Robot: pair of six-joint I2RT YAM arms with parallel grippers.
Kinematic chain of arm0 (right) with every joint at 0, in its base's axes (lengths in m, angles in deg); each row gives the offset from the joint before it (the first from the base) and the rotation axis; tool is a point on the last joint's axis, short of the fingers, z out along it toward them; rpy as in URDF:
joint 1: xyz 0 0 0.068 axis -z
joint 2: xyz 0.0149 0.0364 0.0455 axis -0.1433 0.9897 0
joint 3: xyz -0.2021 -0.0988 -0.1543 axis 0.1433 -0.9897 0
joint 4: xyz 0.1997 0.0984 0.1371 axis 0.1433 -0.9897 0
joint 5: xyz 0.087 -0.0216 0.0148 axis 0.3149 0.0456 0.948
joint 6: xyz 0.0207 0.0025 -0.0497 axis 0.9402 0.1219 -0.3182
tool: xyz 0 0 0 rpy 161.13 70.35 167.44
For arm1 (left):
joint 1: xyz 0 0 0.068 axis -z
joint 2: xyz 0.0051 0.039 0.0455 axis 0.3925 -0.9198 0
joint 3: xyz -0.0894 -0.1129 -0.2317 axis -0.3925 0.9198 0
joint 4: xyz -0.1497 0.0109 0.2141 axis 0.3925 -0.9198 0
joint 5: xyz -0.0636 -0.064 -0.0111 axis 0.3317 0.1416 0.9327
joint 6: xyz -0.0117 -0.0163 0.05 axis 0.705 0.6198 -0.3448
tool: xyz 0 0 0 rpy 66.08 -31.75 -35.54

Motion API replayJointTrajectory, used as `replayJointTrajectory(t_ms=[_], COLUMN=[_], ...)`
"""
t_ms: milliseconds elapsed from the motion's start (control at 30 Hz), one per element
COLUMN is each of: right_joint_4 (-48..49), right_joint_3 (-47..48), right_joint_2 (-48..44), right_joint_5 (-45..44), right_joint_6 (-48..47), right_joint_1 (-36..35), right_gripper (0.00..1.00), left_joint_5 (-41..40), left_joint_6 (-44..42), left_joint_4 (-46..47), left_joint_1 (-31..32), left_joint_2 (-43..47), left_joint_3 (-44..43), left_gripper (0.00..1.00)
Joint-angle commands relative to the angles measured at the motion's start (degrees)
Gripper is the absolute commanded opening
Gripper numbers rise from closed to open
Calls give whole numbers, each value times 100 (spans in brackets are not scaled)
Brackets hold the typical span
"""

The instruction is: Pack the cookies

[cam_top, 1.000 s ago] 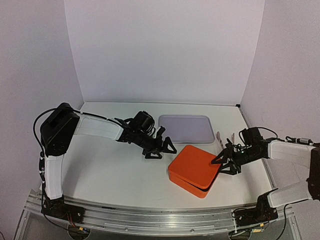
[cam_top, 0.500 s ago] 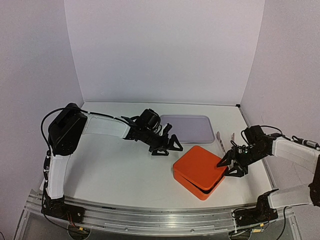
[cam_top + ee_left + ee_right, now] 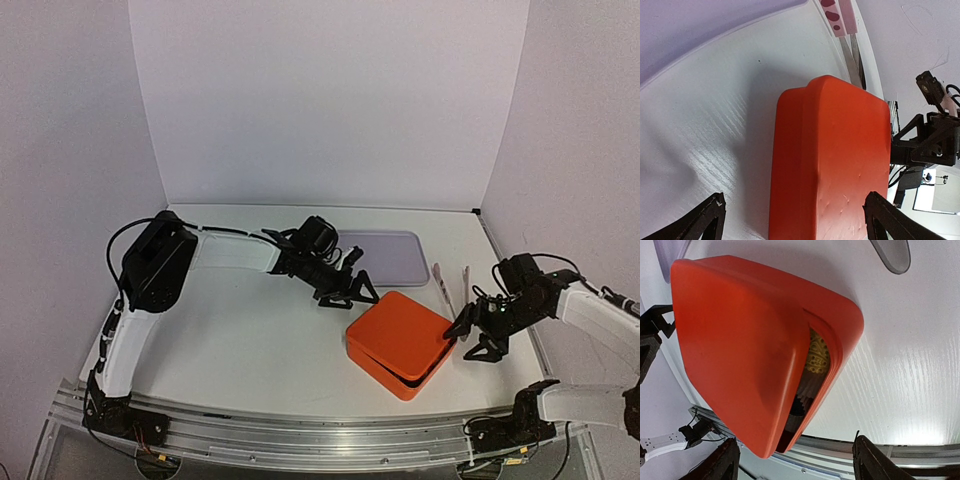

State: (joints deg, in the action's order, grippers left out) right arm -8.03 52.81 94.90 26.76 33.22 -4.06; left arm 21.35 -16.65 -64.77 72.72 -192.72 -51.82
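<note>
cookies (image 3: pixel 816 356) under the skewed orange lid (image 3: pixel 400 328) look crumbly; safer to take the stiff lid by its edge; left gripper (image 3: pixel 350 295) and right gripper (image 3: pixel 473 340) both gaping, empty

Top camera overlooks the table (image 3: pixel 240 345); 2 wrist cameras closely share the orange box (image 3: pixel 395 338).
</note>
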Motion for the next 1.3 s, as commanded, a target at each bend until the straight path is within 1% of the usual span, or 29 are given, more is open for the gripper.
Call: replayJointTrajectory(t_ms=[0, 67, 300, 467, 700, 967, 1133, 1267], right_joint_4=[1335, 1534, 2243, 2707, 3399, 3545, 3598, 3599], right_joint_3=[-424, -421, -444, -302, -49, 689, 1001, 1099], right_joint_2=[82, 299, 888, 1460, 2162, 3074, 3466, 3556], right_joint_5=[327, 354, 381, 570, 908, 1102, 1126, 1067], right_joint_6=[527, 515, 573, 554, 619, 446, 474, 498], right_joint_1=[-2, -8, -8, -6, -35, -404, -585, -695], right_gripper=[75, 77, 76, 74, 69, 68, 67, 60], left_joint_5=[269, 254, 227, 172, -226, -568, -715, -806], left_joint_6=[-202, -212, -211, -219, -158, 101, 147, 183], left_joint_4=[-70, -80, -89, -139, -178, 29, 65, 39], left_joint_1=[155, 174, 217, 261, 271, 273, 276, 277], left_joint_2=[-192, -208, -191, -150, 199, 641, 852, 940], left_joint_3=[-421, -439, -398, -362, 141, 719, 972, 1112], left_gripper=[94, 93, 91, 88, 85, 85, 85, 85])
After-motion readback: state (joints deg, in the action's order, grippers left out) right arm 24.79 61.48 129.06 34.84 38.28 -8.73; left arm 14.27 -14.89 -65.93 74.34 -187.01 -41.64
